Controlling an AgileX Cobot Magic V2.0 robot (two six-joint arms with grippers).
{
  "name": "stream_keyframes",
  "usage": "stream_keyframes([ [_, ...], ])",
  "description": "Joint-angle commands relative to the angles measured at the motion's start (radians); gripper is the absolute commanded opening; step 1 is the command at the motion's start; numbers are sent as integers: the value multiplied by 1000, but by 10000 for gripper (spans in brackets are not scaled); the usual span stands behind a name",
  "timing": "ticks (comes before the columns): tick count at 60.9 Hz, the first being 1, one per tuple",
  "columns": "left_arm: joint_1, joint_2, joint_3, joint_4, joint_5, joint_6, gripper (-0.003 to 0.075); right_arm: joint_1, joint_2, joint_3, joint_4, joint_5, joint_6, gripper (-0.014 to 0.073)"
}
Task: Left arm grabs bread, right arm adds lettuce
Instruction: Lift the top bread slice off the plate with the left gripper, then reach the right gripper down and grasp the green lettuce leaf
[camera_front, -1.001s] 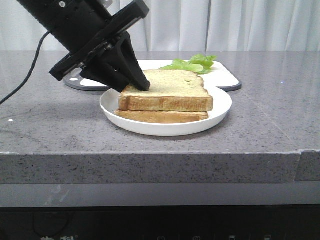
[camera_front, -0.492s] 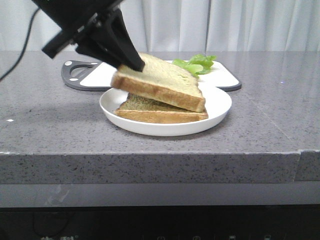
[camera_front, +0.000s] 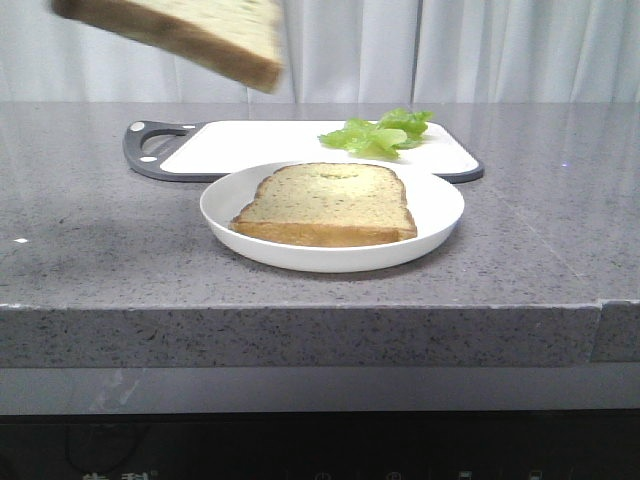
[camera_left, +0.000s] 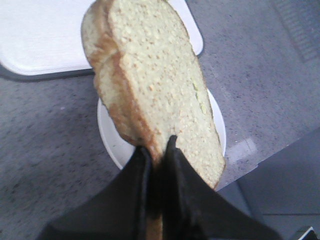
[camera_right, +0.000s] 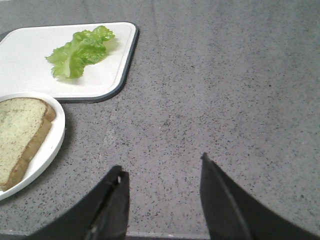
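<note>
Left wrist view: left claw (camera_left: 157, 145) grips the bread (camera_left: 155, 85) aloft; right claw (camera_right: 162, 172) spread above bench (camera_right: 225, 90), apparently empty.

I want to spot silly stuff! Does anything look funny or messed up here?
Nothing is spilled or broken. The only odd sight: the bread hangs tilted high above the plate, pinched by the left hand.

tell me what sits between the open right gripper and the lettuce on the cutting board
In the right wrist view, only bare grey countertop and the cutting board's dark rim separate the right gripper from the lettuce; nothing stands there.
</note>
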Motion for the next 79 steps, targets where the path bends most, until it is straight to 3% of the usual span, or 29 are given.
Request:
stream_keyframes([
  [1,47,-100,32,-36,-11,6,-20,-6,29,-24,9,-88,-7,363],
  [12,66,-241,148,-36,0,16,-20,-6,144,-53,102,-88,-8,363],
  [26,66,-287,163,-34,2,26,-20,-6,374,-187,152,-68,-40,363],
  [39,66,-285,163,-34,5,26,-20,-6,573,-339,254,-51,-167,363],
  [62,66,-285,163,-34,5,26,-20,-6,947,-647,595,2,-465,363],
  [79,66,-285,163,-34,5,26,-20,-6,1210,-887,711,43,-516,363],
])
